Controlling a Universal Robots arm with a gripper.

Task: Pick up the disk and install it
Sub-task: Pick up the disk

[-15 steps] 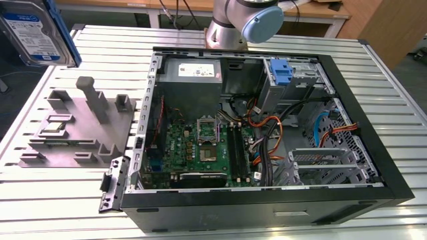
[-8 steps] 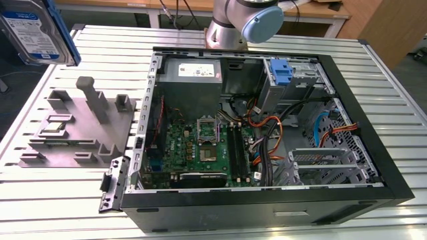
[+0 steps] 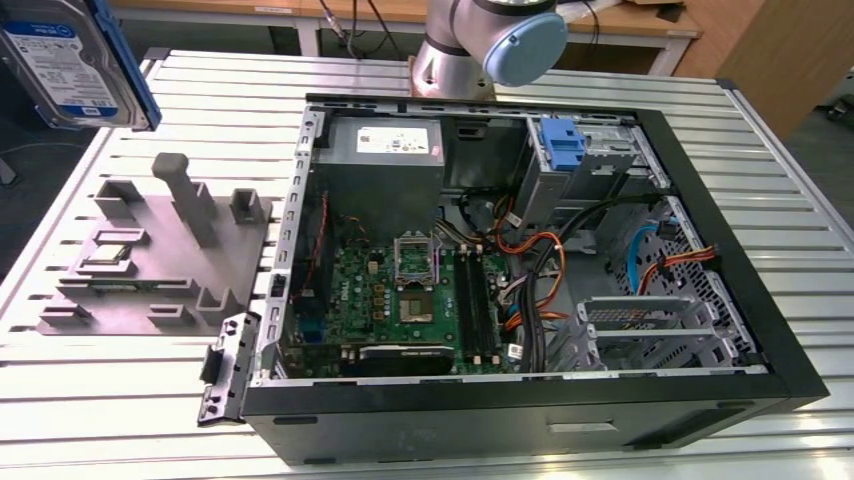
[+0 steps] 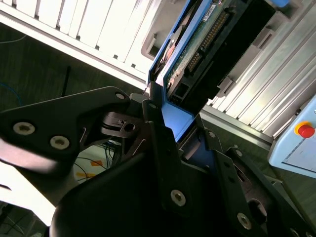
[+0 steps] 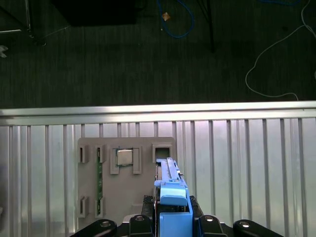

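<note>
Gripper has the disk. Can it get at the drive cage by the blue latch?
Probably yes. The gripper holds the disk above the grey fixture, clear of the computer case. The case's side is open and nothing stands over the drive cage; cables lie lower, beside it.

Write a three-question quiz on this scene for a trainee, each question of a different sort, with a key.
1. True or false: the disk is already seated inside the computer case.
2. Multiple choice: what is the gripper shut on? A) the disk, at its blue-railed end. B) a memory stick. C) nothing.
3. Short answer: in the exterior view, on which side of the computer case does the grey holder stand?

Key:
1. False. It hangs in the air, away from the case.
2. A.
3. The exterior view's left.
</note>
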